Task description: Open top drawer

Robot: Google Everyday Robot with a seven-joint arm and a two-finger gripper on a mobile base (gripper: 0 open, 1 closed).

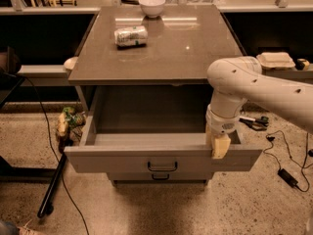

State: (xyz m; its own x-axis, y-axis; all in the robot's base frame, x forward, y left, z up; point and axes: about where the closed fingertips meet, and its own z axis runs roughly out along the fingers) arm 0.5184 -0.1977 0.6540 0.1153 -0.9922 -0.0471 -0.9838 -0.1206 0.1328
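The top drawer (122, 159) is the wide grey front under the grey cabinet top (161, 53). It stands pulled far out toward me, and its deep grey box shows empty inside. Its small black pull handle (162, 167) sits at the middle of the front. My gripper (220, 146) hangs from the white arm (254, 89) over the drawer's front rim, right of the handle. A second narrower drawer front with its handle (160, 177) peeks out just below.
A crushed can (130, 35) lies on the cabinet top and a white bowl (152, 5) stands at its back edge. A black pole and cables (51, 190) lie on the floor at the left. A white container (276, 60) sits on a shelf at the right, with a cable and plug (286, 175) on the floor.
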